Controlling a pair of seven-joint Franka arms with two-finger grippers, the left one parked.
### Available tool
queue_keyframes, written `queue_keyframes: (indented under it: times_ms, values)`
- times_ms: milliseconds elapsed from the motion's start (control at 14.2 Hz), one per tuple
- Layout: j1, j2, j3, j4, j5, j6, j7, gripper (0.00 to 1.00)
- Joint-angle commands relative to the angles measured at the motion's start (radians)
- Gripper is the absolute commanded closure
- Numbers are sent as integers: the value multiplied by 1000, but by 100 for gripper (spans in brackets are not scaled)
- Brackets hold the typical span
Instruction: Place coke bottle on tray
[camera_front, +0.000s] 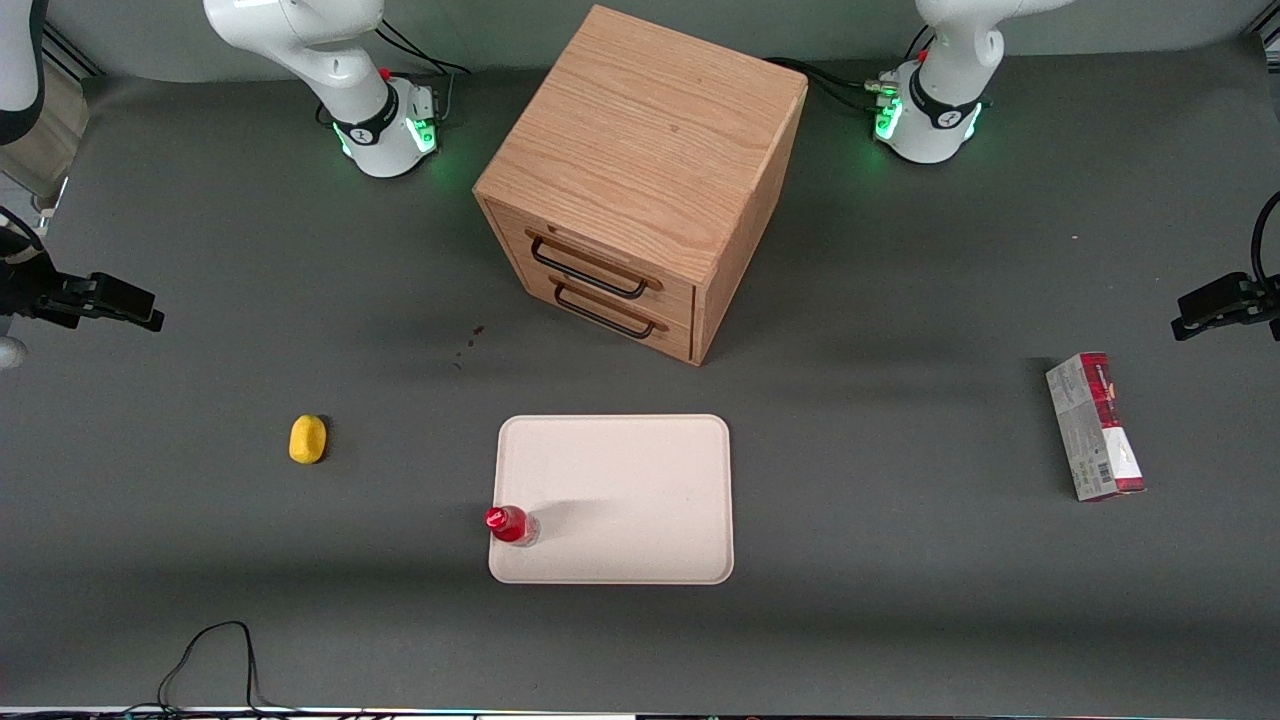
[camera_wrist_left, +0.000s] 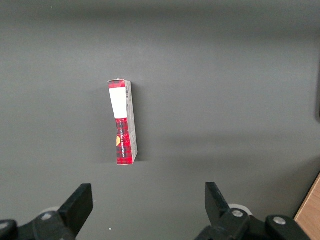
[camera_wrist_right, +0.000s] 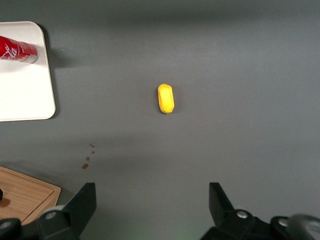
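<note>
1. A wooden drawer cabinet (camera_front: 640, 180) with two dark handles stands on the grey table (camera_front: 900, 620).
2. A yellow lemon-like object (camera_front: 308, 439) lies toward the working arm's end.
3. A red-and-grey carton (camera_front: 1095, 427) lies toward the parked arm's end.

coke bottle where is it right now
The coke bottle stands upright on the tray, in the near corner toward the working arm's end, nearer the front camera than the wooden drawer cabinet. The open gripper hangs apart from it.

The red bottle (camera_front: 512, 524) stood upright on the cream tray (camera_front: 640, 480), at the corner nearest the camera toward the working arm's end. The open gripper (camera_wrist_right: 152, 212) hung well apart.
</note>
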Motion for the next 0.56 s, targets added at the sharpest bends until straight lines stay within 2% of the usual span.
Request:
queue_keyframes:
  times_ms: [0, 491]
  values:
    - [0, -19, -1, -7, -18, -13, -19, 0]
    - [-14, -18, 9, -7, -17, -21, -22, 0]
